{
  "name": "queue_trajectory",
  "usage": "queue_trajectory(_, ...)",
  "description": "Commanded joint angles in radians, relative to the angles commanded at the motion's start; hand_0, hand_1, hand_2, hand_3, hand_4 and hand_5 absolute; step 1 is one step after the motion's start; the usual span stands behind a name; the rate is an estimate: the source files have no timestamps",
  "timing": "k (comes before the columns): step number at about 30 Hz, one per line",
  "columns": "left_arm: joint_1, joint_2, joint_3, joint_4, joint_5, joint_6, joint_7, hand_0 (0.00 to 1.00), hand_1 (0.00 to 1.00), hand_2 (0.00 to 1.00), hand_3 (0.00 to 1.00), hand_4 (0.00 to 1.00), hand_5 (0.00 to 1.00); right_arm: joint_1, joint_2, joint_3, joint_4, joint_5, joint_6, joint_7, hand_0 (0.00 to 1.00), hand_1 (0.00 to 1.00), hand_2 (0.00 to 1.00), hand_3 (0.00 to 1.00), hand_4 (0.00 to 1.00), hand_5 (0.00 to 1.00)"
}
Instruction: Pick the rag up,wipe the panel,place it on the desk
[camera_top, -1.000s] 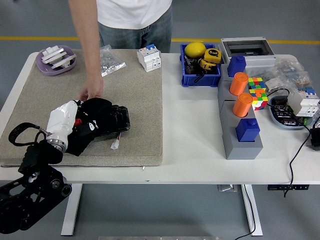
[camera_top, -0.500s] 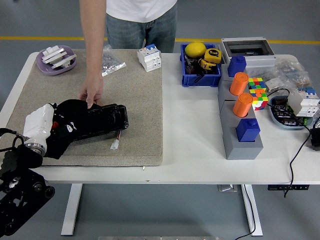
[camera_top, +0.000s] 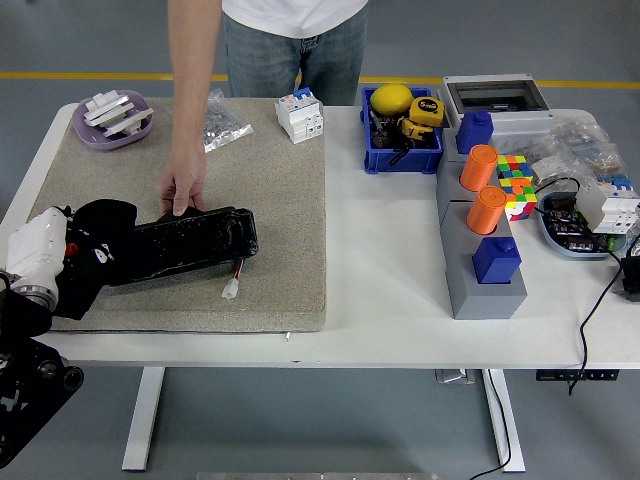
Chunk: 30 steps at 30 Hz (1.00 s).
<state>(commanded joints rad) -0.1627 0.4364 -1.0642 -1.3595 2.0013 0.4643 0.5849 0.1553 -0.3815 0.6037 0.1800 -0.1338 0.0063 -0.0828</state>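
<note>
Head view: the robot's left hand (camera_top: 45, 262), white-backed with a black palm, lies at the nine o'clock edge of the white table (camera_top: 380, 290), on the coarse beige felt mat (camera_top: 270, 190). Its fingers are buried in the crumpled black cloth rag (camera_top: 100, 245), so I cannot tell whether they are curled around it or only pressed on top. The rag sits on the nine o'clock end of the long black plastic panel (camera_top: 195, 240), which lies slightly tilted across the mat with a small white wire connector (camera_top: 231, 290) just beside its five o'clock corner. A person's bare hand (camera_top: 185, 188), reaching in from twelve o'clock, rests its fingertips on the panel's upper edge. At the mat's eleven o'clock corner stands a shallow purple dish (camera_top: 110, 132) holding white parts.
</note>
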Motion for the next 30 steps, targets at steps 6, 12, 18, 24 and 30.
queue_trajectory(6,-0.025,0.008,-0.031,0.03,-0.015,0.005,-0.009,0.186,0.11,0.492,0.481,0.23,0.002,0.005,0.001,-0.005,0.0,0.003,0.0,-0.001,0.713,0.414,0.63,0.624,0.998,0.57)
queue_trajectory(12,-0.073,0.011,-0.02,0.084,-0.053,0.017,-0.026,0.186,0.114,0.494,0.485,0.244,0.002,0.01,0.002,-0.013,0.0,0.008,-0.001,-0.003,0.713,0.415,0.63,0.624,0.998,0.569)
queue_trajectory(18,-0.119,0.005,0.003,0.164,-0.109,0.031,-0.051,0.19,0.132,0.498,0.494,0.272,0.002,0.017,0.002,-0.03,0.0,0.018,-0.001,-0.001,0.713,0.415,0.63,0.624,0.998,0.57)
queue_trajectory(24,-0.135,0.001,0.016,0.209,-0.112,0.021,-0.059,0.236,0.244,0.523,0.541,0.335,0.002,0.018,0.003,-0.037,0.0,0.024,-0.001,-0.002,0.713,0.413,0.63,0.624,0.998,0.57)
queue_trajectory(30,-0.142,0.004,0.016,0.241,-0.113,-0.008,-0.059,0.295,0.429,0.532,0.569,0.509,0.002,0.018,0.005,-0.035,0.0,0.022,-0.002,-0.004,0.713,0.413,0.63,0.624,0.998,0.57)
